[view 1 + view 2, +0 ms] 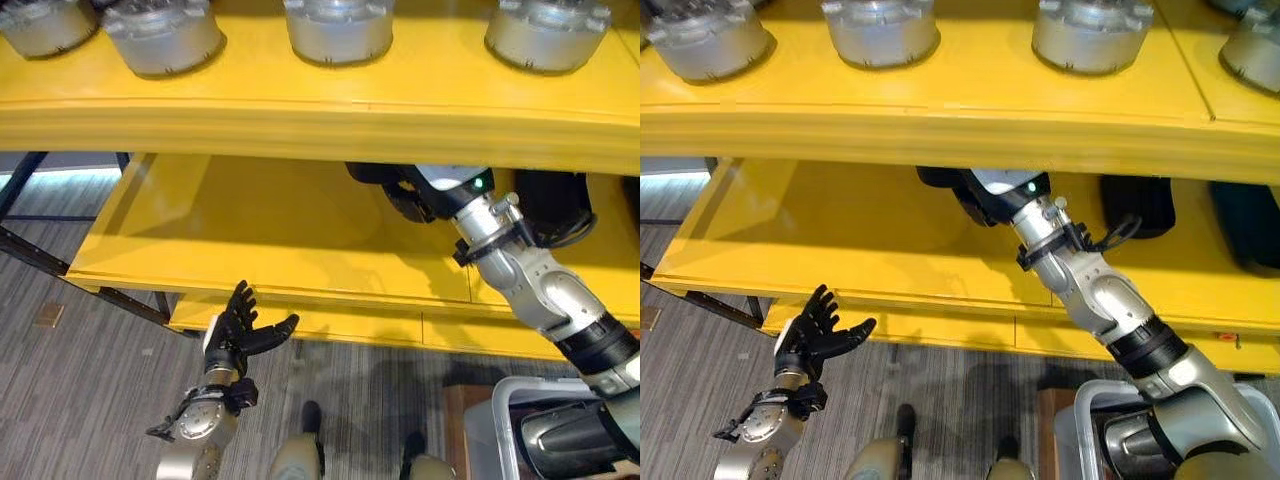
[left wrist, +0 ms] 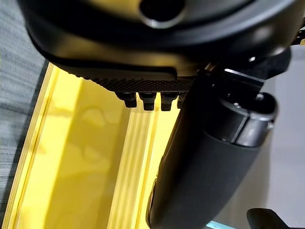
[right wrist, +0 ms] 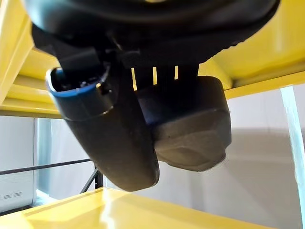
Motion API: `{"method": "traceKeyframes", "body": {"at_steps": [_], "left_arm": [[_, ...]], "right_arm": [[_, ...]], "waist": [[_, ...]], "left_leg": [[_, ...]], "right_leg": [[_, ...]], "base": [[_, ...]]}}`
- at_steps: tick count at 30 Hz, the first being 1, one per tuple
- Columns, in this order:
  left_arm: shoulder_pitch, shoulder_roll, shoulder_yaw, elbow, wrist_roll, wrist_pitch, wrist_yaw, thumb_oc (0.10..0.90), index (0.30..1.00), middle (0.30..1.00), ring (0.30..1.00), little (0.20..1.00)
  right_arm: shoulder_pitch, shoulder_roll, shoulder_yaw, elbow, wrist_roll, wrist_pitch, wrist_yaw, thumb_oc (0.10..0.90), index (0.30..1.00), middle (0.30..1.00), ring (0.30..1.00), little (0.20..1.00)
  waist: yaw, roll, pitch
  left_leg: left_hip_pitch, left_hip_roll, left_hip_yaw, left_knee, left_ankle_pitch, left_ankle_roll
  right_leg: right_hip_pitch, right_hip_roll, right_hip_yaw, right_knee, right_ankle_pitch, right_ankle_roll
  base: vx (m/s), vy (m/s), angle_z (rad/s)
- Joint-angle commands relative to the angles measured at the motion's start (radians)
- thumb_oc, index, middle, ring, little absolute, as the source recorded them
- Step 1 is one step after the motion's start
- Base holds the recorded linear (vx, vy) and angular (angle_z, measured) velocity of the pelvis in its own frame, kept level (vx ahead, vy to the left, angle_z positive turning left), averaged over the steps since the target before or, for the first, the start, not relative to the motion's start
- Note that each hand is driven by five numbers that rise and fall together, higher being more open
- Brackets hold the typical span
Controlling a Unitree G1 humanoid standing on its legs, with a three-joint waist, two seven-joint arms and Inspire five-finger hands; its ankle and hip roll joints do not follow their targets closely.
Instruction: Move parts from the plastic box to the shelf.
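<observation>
We count four grey metal parts (image 1: 338,28) on the top yellow shelf (image 1: 300,120), upper frame. The right robot hand (image 3: 143,119) clasps one black part (image 3: 190,129) at centre; the left robot hand (image 1: 240,328), lower left, is spread and holds nothing.

A grey, finely striped carpeted floor (image 1: 90,380) lies below and in front of the yellow unit, and a small brown square patch (image 1: 48,315) sits on it near the left edge. Dark metal frame bars (image 1: 40,255) run diagonally at the left, passing beneath the unit's lower level. Through the gap at the upper left a pale bluish band of light (image 1: 70,175) shows, and the right wrist view shows a white wall (image 3: 267,157) behind
</observation>
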Motion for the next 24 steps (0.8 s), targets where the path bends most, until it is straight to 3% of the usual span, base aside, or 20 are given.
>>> {"method": "traceKeyframes", "body": {"at_steps": [1, 8, 17, 24], "left_arm": [[-0.049, 0.058, 0.036, -0.113, -0.022, -0.128, -0.010, 0.900, 1.000, 1.000, 1.000, 1.000], [-0.063, 0.071, 0.030, -0.141, -0.033, -0.133, -0.015, 0.900, 1.000, 1.000, 1.000, 1.000], [-0.060, 0.078, 0.009, -0.127, -0.049, -0.131, -0.023, 0.900, 1.000, 1.000, 1.000, 1.000], [-0.072, 0.086, -0.013, -0.119, -0.059, -0.131, -0.032, 0.900, 1.000, 1.000, 1.000, 1.000]], "right_arm": [[-0.240, -0.014, -0.040, -0.023, -0.046, 0.028, -0.094, 0.400, 0.300, 0.300, 0.300, 0.300], [-0.340, -0.016, 0.010, 0.151, 0.003, 0.068, -0.105, 0.400, 0.300, 0.300, 0.300, 0.300], [-0.382, -0.018, 0.048, 0.405, 0.112, 0.104, -0.117, 0.400, 0.300, 0.300, 0.300, 0.300], [-0.410, -0.020, 0.090, 0.530, 0.163, 0.110, -0.113, 0.400, 0.300, 0.300, 0.300, 0.300]], "waist": [[0.006, -0.018, -0.021], [0.011, -0.017, -0.002], [0.013, -0.021, 0.032], [0.014, -0.029, 0.043]], "left_leg": [[-0.064, 0.093, -0.038, 0.232, -0.146, -0.041], [-0.175, 0.103, -0.053, 0.396, -0.223, -0.017], [-0.224, 0.102, -0.080, 0.528, -0.295, 0.004], [-0.220, 0.094, -0.086, 0.551, -0.317, 0.008]], "right_leg": [[-0.066, 0.010, 0.016, 0.115, -0.054, -0.036], [-0.207, 0.017, 0.059, 0.278, -0.108, -0.052], [-0.254, 0.018, 0.061, 0.403, -0.179, -0.071], [-0.247, 0.010, 0.063, 0.428, -0.201, -0.077]], "base": [[-0.06, 0.003, 0.11], [-0.09, 0.011, -0.05], [-0.01, 0.004, -0.04], [0.02, 0.005, -0.01]]}}
